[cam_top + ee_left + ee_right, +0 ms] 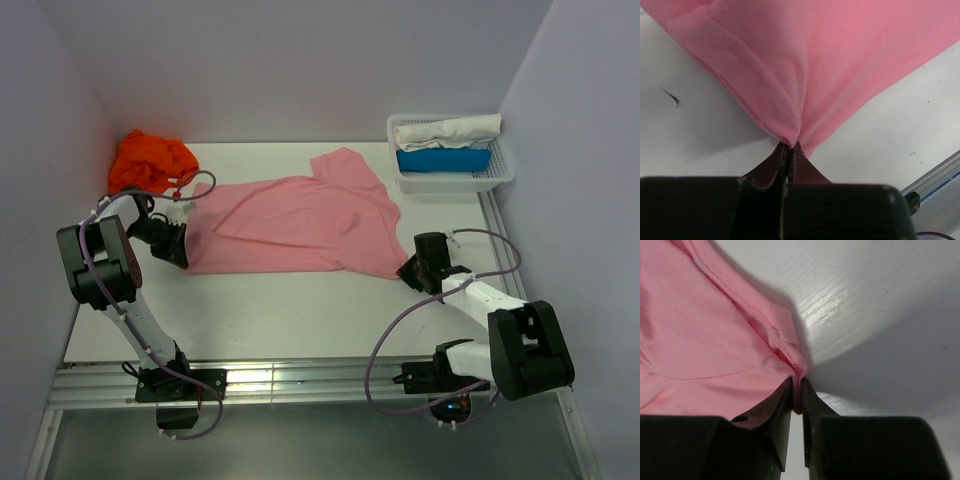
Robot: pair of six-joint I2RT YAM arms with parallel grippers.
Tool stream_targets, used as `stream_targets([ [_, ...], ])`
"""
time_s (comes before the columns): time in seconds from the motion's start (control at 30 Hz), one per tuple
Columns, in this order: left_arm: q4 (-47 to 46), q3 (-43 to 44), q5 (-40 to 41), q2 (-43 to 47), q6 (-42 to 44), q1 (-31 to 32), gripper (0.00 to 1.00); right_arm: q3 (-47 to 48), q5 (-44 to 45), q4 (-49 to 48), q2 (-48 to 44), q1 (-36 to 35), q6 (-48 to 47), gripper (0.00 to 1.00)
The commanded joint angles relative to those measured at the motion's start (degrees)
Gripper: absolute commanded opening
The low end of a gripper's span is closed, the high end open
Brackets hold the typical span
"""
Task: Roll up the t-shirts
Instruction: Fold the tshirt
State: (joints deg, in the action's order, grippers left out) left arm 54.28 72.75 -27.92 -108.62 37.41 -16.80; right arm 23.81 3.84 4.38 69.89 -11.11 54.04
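Observation:
The light pink t-shirt (300,220) lies spread across the middle of the white table, folded lengthwise, one sleeve pointing to the back. My left gripper (180,252) is shut on its left near corner; the left wrist view shows the pink cloth (815,60) pinched between the tips. My right gripper (408,270) is shut on its right near corner, with the hem (785,347) caught between the jaws. The bright orange t-shirt (150,160) lies crumpled at the back left corner.
A white lattice basket (505,175) at the back right holds a rolled white cloth (445,130) and a rolled blue cloth (442,160). Walls close in on the left, back and right. An aluminium rail (300,380) runs along the near edge.

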Motion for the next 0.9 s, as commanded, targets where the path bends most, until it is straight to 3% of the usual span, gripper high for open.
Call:
stream_targets([
  [0.0,1.0,-0.24,0.67,-0.37,2.31,0.01,0.0,3.16,3.45,3.08,0.51,-0.4,-0.69,0.19],
  [0.13,1.97,0.64,1.9,-0.28,3.63,0.01,0.0,7.82,8.19,12.03,-2.47,-0.23,-3.06,0.09],
  [0.37,6.89,1.17,3.14,0.16,7.15,0.01,0.0,12.14,12.33,27.15,-8.09,-0.05,-6.14,0.06],
  [0.73,11.99,-2.96,6.21,3.67,12.25,-0.16,0.0,9.67,10.13,37.87,-24.44,-0.05,-4.48,0.06],
  [0.87,13.3,-4.46,7.35,6.39,14.09,-0.43,0.0,11.86,10.58,41.83,-25.67,-0.05,-3.86,0.05],
])
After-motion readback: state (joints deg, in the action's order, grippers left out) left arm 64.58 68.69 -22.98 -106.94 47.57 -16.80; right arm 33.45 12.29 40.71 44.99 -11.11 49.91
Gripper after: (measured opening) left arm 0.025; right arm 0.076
